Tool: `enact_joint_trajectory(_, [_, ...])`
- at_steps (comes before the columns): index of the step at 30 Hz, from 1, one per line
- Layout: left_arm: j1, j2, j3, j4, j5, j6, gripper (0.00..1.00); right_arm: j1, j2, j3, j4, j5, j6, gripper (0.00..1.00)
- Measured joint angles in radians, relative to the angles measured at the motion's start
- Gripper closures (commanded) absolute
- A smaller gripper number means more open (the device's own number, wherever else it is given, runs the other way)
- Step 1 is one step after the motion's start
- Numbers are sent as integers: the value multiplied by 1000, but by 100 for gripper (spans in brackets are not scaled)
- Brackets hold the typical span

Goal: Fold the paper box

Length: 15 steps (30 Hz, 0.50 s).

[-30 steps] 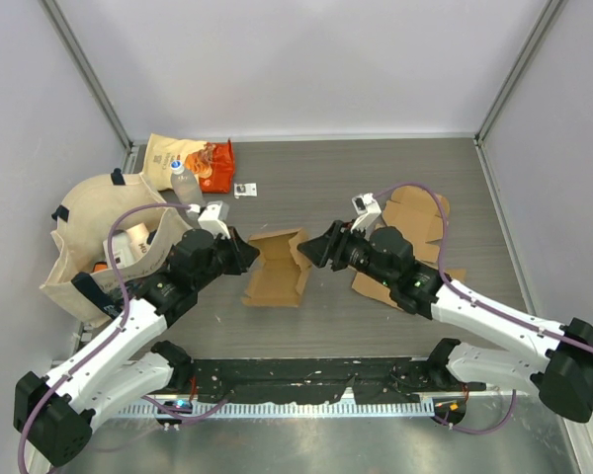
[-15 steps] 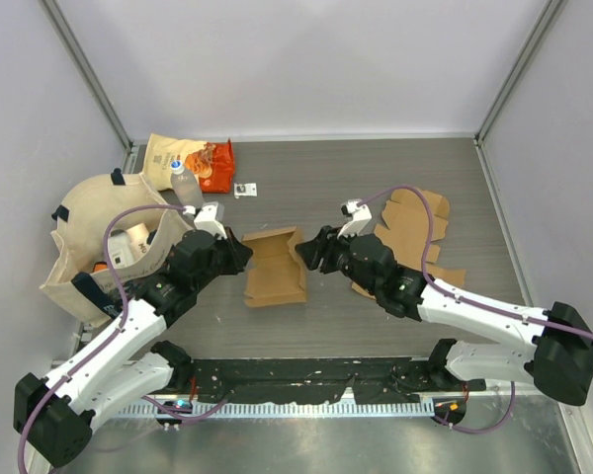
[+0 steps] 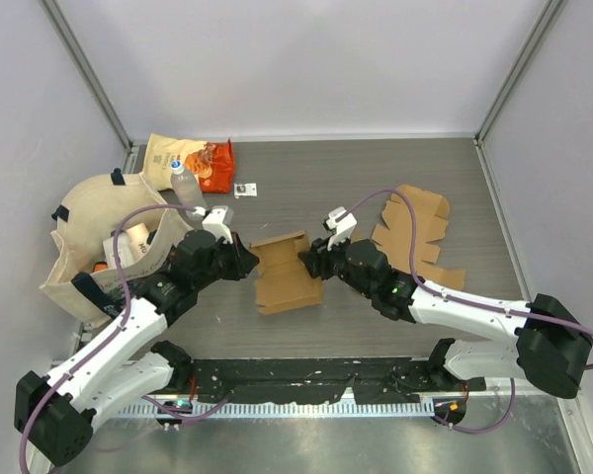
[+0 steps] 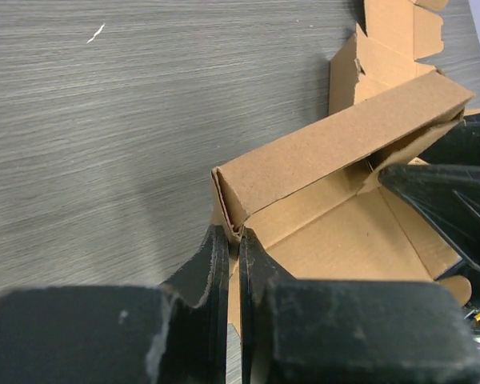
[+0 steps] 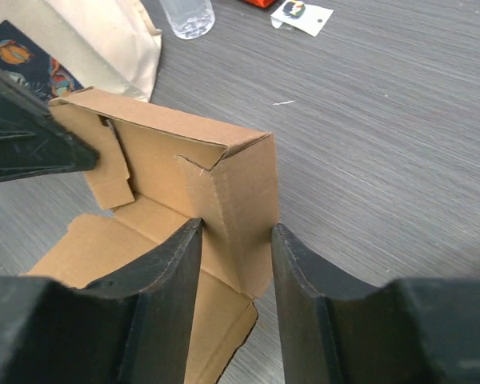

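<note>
Slippage is looming at the left pincer: it is pinching shut on only a thin corner edge of the box, so a shove from the far side could be pulling the card free or tearing it. The right pincer is standing about half open, straddling the box's end wall; whether it is pressing the wall, I cannot tell. A skewed squeeze there risks creasing the wall off its fold. The box is being held half-formed above the table between both arms, a flat blank lying to its right.
</note>
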Motion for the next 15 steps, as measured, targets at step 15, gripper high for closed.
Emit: enact_joint_trajectory(15, [-88,126,10,-20,-200,-7,100,123,194,13,31,377,31,99])
